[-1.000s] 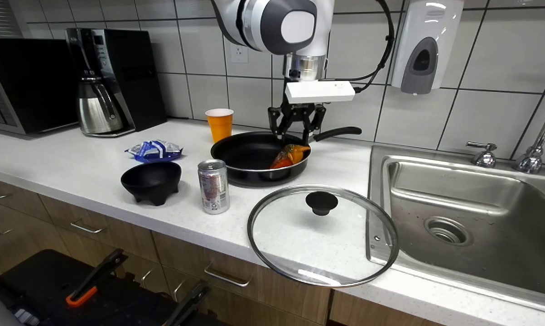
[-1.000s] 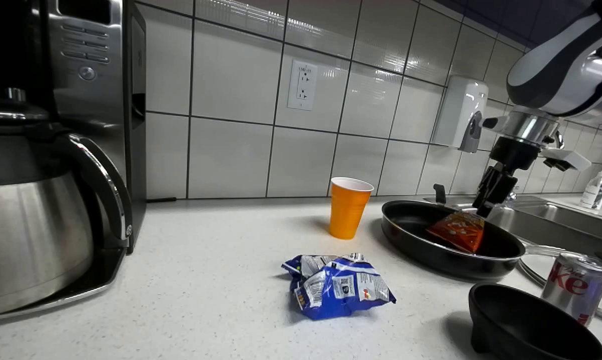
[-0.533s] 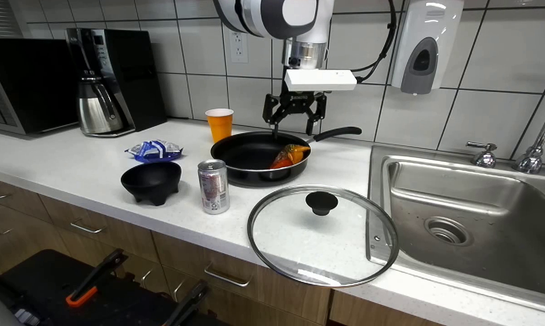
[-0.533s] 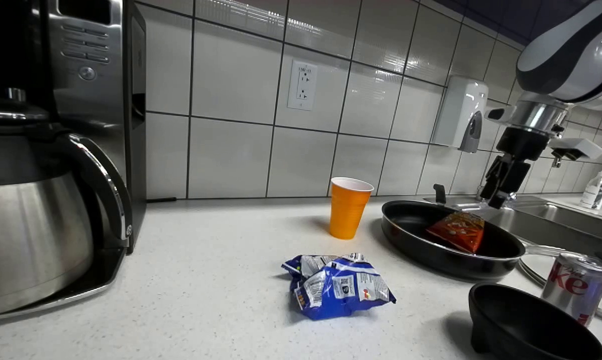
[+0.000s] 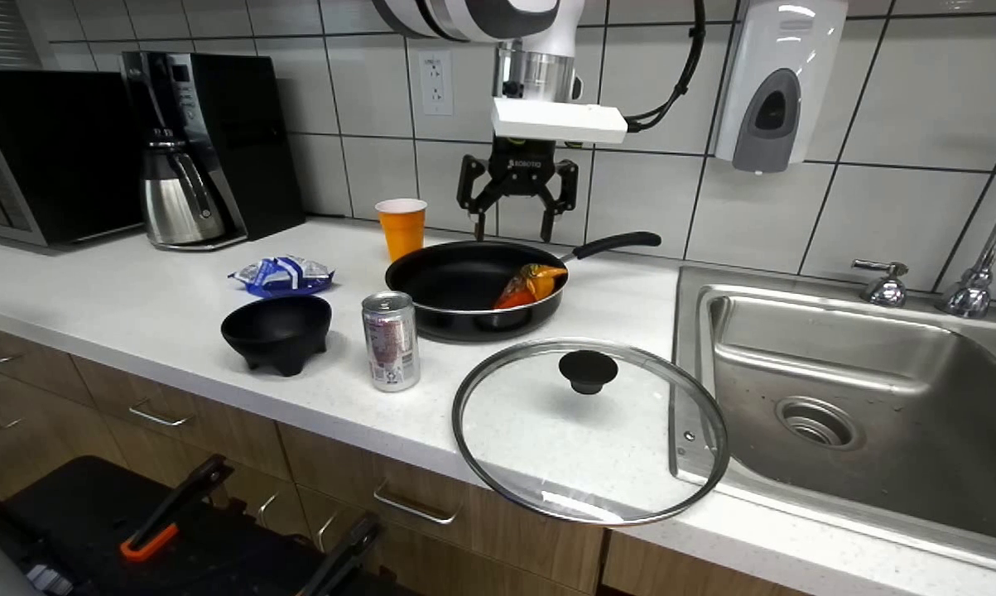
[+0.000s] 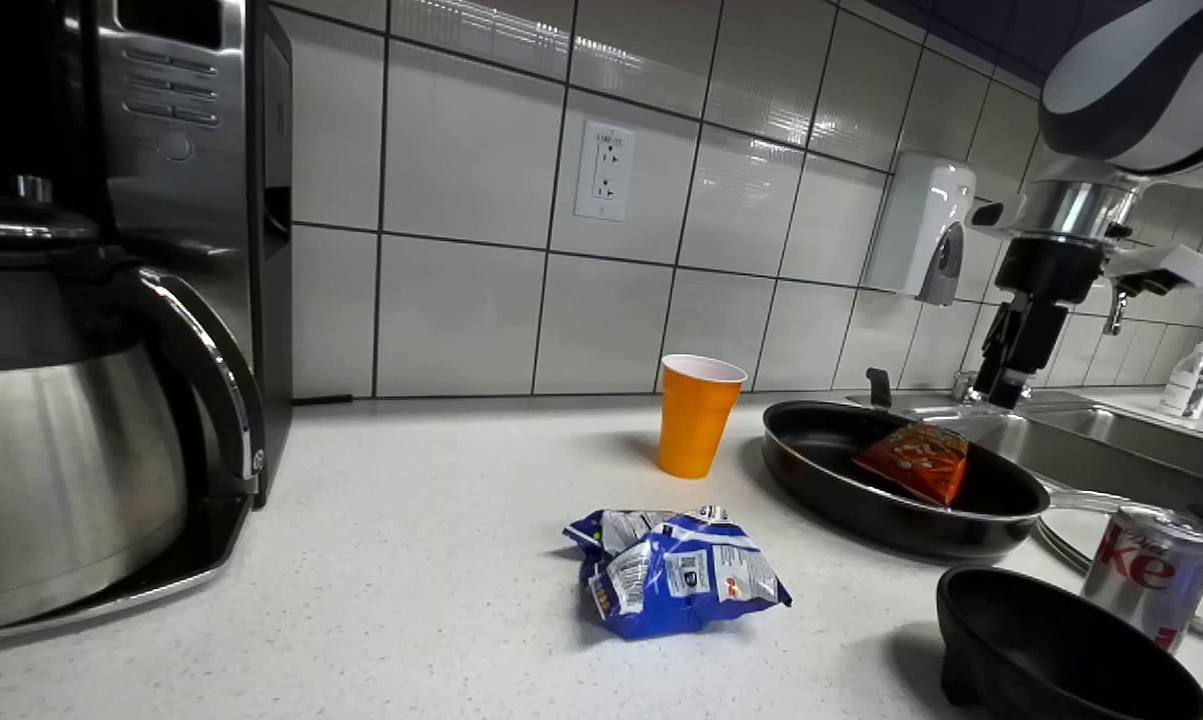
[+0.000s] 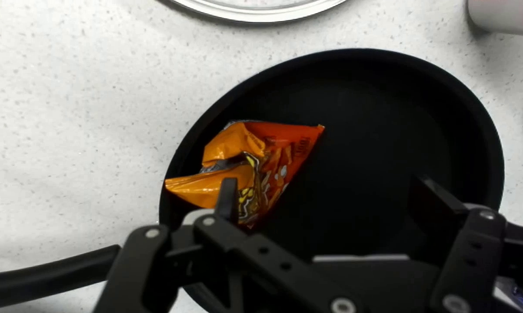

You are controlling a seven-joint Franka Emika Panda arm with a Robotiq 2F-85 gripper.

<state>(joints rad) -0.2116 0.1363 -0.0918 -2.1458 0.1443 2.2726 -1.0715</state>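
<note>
My gripper point(image 5: 512, 232) hangs above the far side of the black frying pan point(image 5: 444, 290), its fingers spread wide with nothing between them. In an exterior view the gripper point(image 6: 996, 393) shows edge-on over the pan point(image 6: 891, 525). An orange and red snack bag point(image 5: 533, 285) lies inside the pan, on the handle side; the bag point(image 6: 918, 462) also shows in an exterior view. In the wrist view one finger point(image 7: 229, 198) overlaps part of the bag point(image 7: 283, 152) from above, and the other finger point(image 7: 435, 195) is over the dark pan bottom.
An orange cup point(image 5: 401, 228), a blue snack bag point(image 5: 282, 276), a black bowl point(image 5: 276, 334) and a silver can point(image 5: 391, 341) stand left of the pan. A glass lid point(image 5: 531, 430) overhangs the counter edge beside the sink point(image 5: 829, 372). The pan's handle point(image 5: 618, 242) points toward the wall.
The gripper has risen out of the pan, opened wider and shifted slightly left in an exterior view. The orange bag stays in the pan, apart from the fingers.
</note>
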